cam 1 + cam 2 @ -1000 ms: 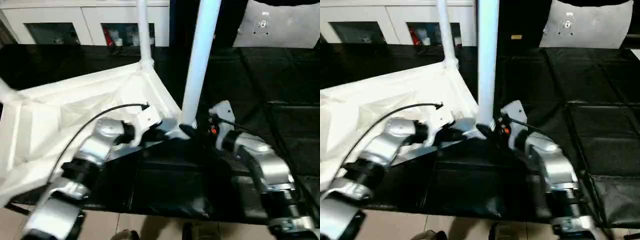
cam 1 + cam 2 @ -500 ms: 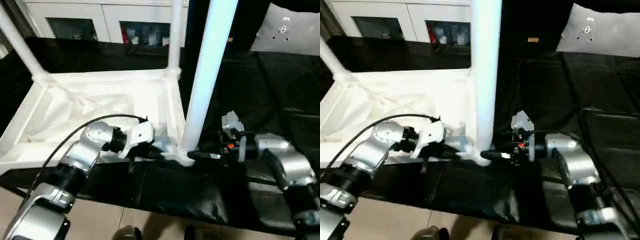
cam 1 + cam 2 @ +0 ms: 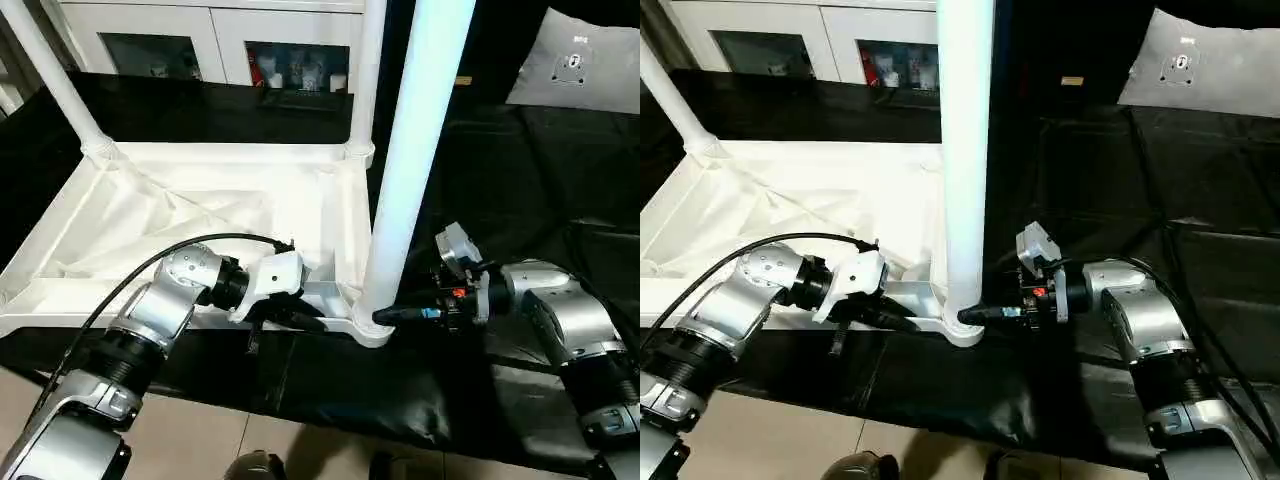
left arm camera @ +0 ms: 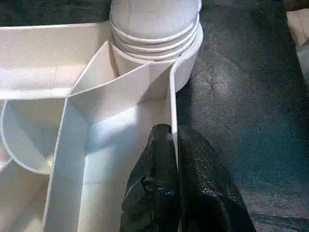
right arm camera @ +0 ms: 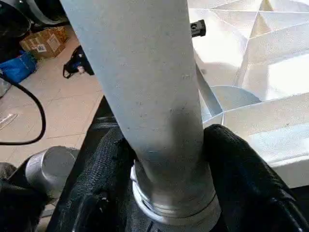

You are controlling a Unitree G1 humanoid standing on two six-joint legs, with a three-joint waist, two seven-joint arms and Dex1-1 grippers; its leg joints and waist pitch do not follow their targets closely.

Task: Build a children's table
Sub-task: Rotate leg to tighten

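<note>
Top (image 3: 200, 210): upside down on the bench's near edge, so I can reach its sockets.
Left gripper (image 4: 173, 145): I keep it pinched on the rim by the near corner to steady the top.
Right gripper (image 5: 169, 159): fingers straddling the near leg's (image 3: 420, 150) base; I judge it gripped for screwing.

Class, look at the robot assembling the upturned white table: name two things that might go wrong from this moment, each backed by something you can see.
The right gripper straddles the base of the near leg; if its threads sit crooked in the socket, turning may jam them. The left gripper pinches only the thin table rim, so the tabletop might slip or swivel.
</note>
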